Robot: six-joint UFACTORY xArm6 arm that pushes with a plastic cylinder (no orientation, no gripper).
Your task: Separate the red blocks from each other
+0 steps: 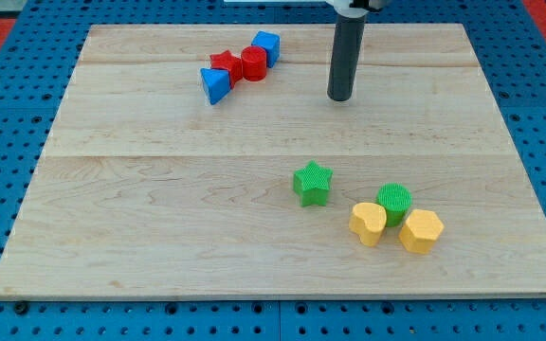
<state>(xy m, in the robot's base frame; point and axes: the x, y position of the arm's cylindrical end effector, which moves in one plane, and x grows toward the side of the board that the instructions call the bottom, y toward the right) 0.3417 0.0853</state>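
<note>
A red star block and a red cylinder block touch each other near the view's top, left of centre. A blue triangle block touches the star on its lower left. A blue cube block touches the cylinder on its upper right. The four form a slanted row. My tip rests on the board to the right of this row, well apart from the red cylinder.
A green star block lies below the board's centre. A green cylinder block, a yellow heart-like block and a yellow hexagon block cluster at the lower right. The wooden board lies on a blue pegboard.
</note>
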